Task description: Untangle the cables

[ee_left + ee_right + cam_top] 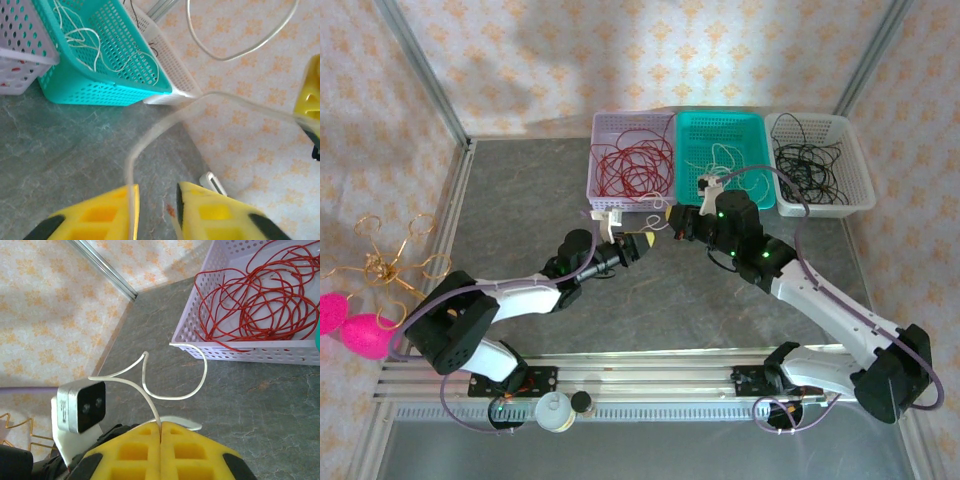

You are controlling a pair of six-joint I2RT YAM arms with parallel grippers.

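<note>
White cable [205, 370] hangs looped above the counter [520, 200], toward its far edge. Right tool [161, 427] clamps it; left tool [156, 189] narrowly agape, strand against one finger. Close left fully before drawing apart slowly.

Mostly threes, we reckon
Three baskets (lilac basket [632, 116], teal basket [720, 115], white basket [825, 208]), three cable colours: red cable [635, 165], white cable [725, 157], black cable [805, 160], plus two pink balls [365, 335], one gold stand [385, 265].

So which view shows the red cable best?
Right wrist: the red cable lies close and sharp, loops distinct in the lilac basket. Top external shows it small; left wrist catches red specks through the basket wall.
</note>
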